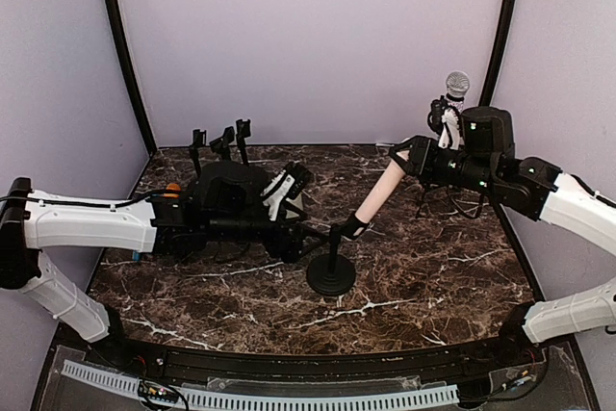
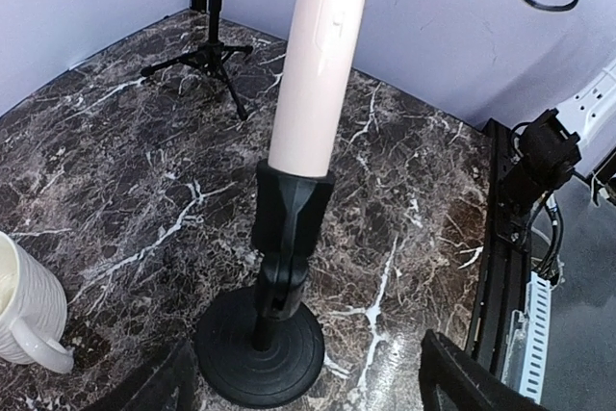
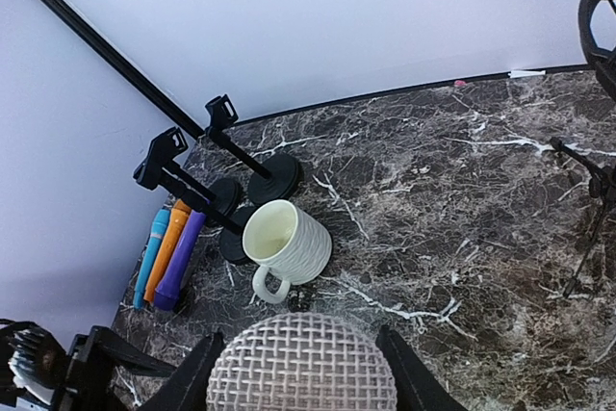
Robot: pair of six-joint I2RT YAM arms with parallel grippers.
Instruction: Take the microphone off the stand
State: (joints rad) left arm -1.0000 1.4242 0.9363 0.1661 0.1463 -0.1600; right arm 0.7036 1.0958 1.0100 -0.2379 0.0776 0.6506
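The mic sits clipped in the stand just 6 o'clock of the worktop's centre, leaning toward 2 o'clock. The right gripper is clamped at its mesh head, while the left gripper gapes wide near the stand's clip. The mic looks stiff, light and smooth, so the barrel is a safer hold than the dentable mesh. Elsewhere: three empty stands at 11 o'clock, three coloured mics, one mug, one tripod mic.

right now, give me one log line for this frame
right fingers: shut on microphone head | microphone tail: in stand clip | left fingers: open, near stand clip
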